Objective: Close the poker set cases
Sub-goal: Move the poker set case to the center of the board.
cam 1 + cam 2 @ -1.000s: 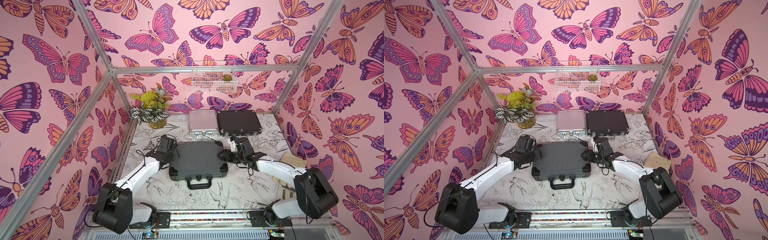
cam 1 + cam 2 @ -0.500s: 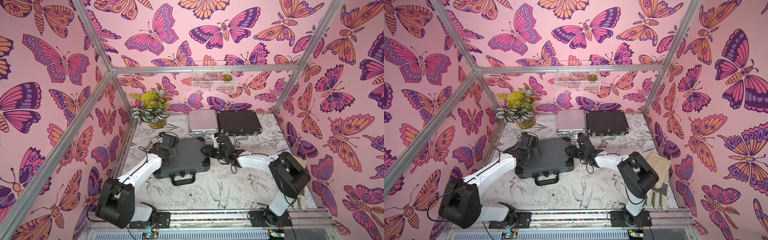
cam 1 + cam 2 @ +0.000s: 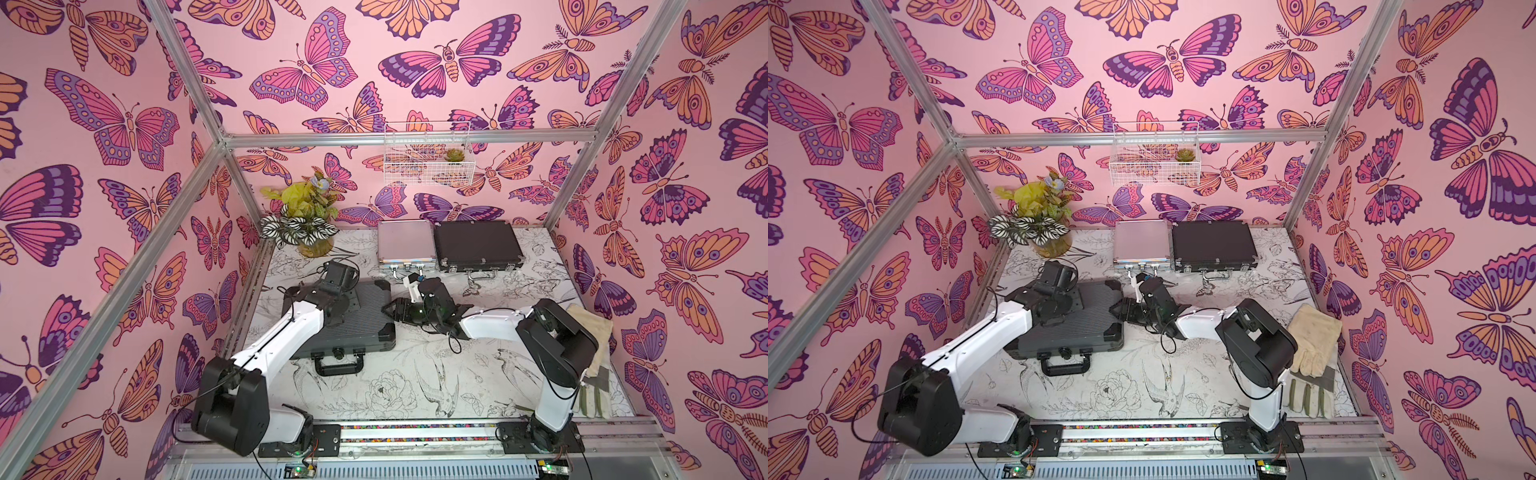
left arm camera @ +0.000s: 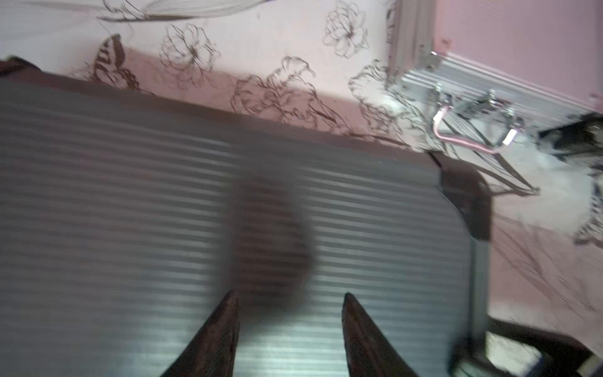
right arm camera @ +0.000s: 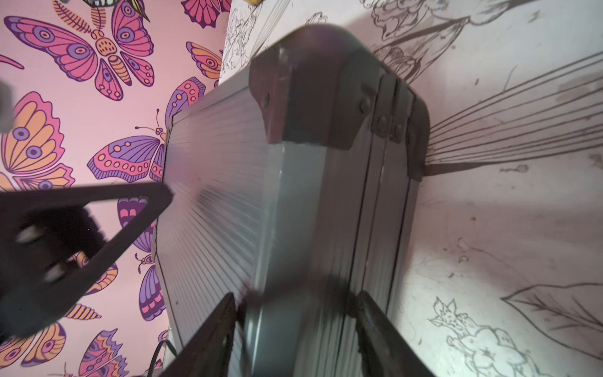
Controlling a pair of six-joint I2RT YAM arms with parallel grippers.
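- Top views both show the ribbed case [image 3: 357, 322] lying closed on the table [image 3: 415, 386], with its handle toward the arm bases.
- A second ago the ribbed case sat mid-table. It has since slid toward the left side and turned slightly, so its far right corner now lies near the silver case [image 3: 405, 243].
- That silver case and the black case [image 3: 476, 245] lie shut, side by side against the back wall, and have not moved.
- Across the table, the right arm [image 3: 494, 322] has reached over. Its elbow, formerly out by the right wall, now stands nearer the middle, and its forearm runs low and points left.
- At the end of that forearm, the right gripper [image 3: 388, 311] meets the ribbed case's right edge.
- Right wrist view: the fingers [image 5: 225, 313] straddle that edge, one over the ribbed lid and one down beside the side wall, next to the table.
- Its jaws stand apart, but whether they pinch the case I cannot tell.
- On the other side, the left arm [image 3: 282, 336] has barely moved as the case slid beneath it, and its wrist sits over the far middle part of the lid.
- Left wrist view, blurred: the left gripper [image 4: 288, 295] hangs over the ribbed lid, released, with its fingers spread and nothing between them.
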